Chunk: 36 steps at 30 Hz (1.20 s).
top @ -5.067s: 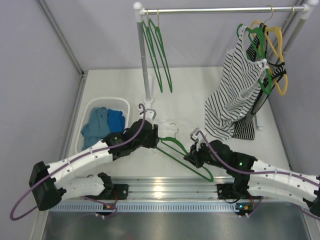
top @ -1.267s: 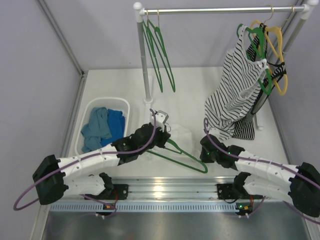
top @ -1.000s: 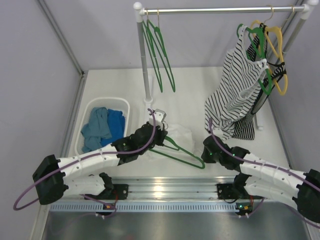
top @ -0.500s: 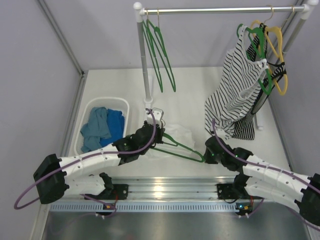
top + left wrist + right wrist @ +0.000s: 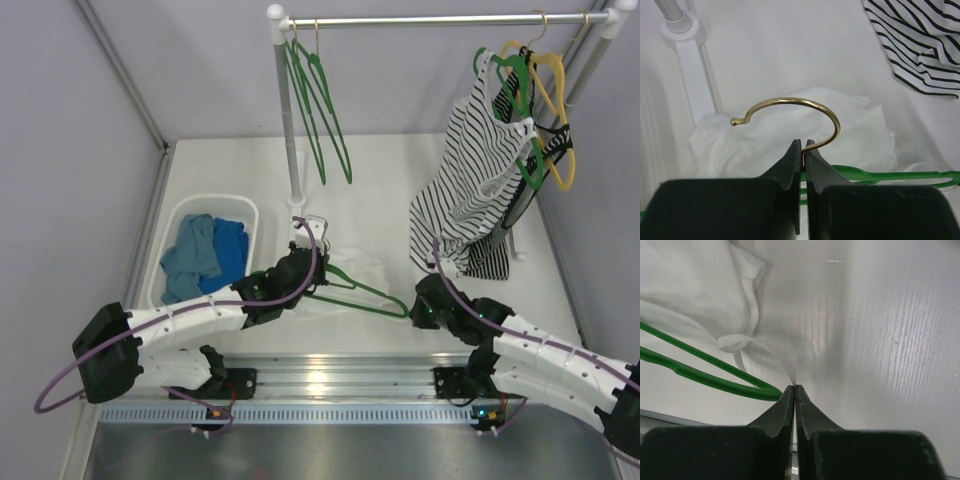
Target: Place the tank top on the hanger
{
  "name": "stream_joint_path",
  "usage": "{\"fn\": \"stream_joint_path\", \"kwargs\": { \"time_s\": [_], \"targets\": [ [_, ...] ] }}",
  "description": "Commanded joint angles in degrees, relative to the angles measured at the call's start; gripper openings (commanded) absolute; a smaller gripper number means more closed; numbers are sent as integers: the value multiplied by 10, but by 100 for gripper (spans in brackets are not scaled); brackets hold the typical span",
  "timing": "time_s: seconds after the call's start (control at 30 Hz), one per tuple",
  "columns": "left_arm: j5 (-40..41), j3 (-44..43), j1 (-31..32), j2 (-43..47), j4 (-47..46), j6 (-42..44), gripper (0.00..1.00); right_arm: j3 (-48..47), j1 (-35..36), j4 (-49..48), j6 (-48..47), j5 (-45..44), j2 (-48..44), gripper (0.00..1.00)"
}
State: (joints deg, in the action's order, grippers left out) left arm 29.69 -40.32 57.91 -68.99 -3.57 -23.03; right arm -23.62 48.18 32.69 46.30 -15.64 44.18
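Note:
The white tank top (image 5: pixel 362 267) lies crumpled on the table just right of the rack post. The green hanger (image 5: pixel 372 297) lies over its near edge. My left gripper (image 5: pixel 308 260) is shut on the stem of the hanger's brass hook (image 5: pixel 790 101), with the tank top (image 5: pixel 765 137) behind it and the green bar (image 5: pixel 885 176) running right. My right gripper (image 5: pixel 420 302) sits at the hanger's right tip, shut on a thin strap (image 5: pixel 776 359) of the tank top (image 5: pixel 690 285), right beside the hanger's green corner (image 5: pixel 735 386).
A white basket (image 5: pixel 176 216) of blue clothes (image 5: pixel 205 250) stands at the left. The rack rail (image 5: pixel 440 20) and post (image 5: pixel 289 130) carry two spare green hangers (image 5: pixel 322 110), a striped top (image 5: pixel 480 190) and a yellow hanger (image 5: pixel 556 100). The striped top hangs down to the table at the right.
The left gripper has swung the hanger so its right tip rose toward the tank top. The right gripper has moved right to that tip and now pinches a strap.

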Motion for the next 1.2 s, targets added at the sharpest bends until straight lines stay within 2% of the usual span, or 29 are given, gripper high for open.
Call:
{"fn": "stream_joint_path", "kwargs": {
  "time_s": [0.0, 0.43, 0.7, 1.17],
  "targets": [
    [27, -6, -1, 1, -39, 0, 0, -18, -4, 18, 5, -17, -16, 0],
    [19, -10, 0, -11, -43, -1, 0, -87, -4, 49, -16, -8, -26, 0],
    [12, -34, 2, -5, -42, 4, 0, -143, 15, 40, -39, 3, 8, 0],
    [56, -95, 43, 42, 13, 39, 0, -253, 21, 66, -96, -26, 42, 0]
  ]
}}
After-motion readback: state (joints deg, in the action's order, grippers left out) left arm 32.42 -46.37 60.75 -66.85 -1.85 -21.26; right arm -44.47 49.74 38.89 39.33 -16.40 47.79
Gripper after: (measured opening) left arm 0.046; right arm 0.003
